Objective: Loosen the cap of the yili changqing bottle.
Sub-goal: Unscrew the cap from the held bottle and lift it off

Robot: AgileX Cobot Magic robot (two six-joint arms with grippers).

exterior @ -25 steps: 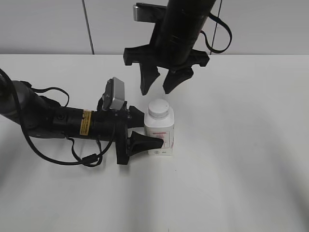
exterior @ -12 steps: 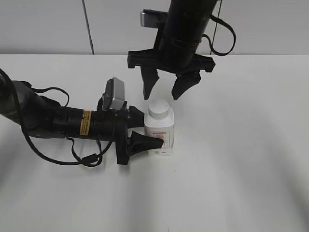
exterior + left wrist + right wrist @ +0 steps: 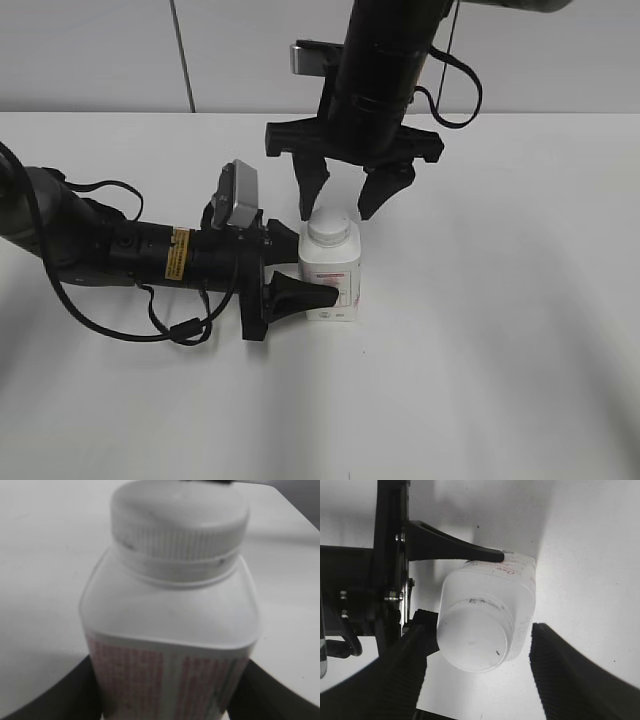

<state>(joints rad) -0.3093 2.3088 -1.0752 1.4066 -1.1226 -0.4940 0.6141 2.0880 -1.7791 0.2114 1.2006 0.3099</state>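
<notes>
The yili changqing bottle, white and squarish with red print, stands upright on the white table. Its round white cap is on the neck. My left gripper reaches in from the left and is shut on the bottle's body; in the left wrist view its dark fingers flank the bottle below the cap. My right gripper hangs open just above and behind the cap, a finger on each side. In the right wrist view the cap and bottle lie between the open fingers.
The left arm's black body and cables lie across the table on the left. A grey wall stands behind the table's far edge.
My right gripper has opened wider, shifted a little to the right and come down until its fingertips sit level with the cap. The left gripper and the bottle have not moved.
</notes>
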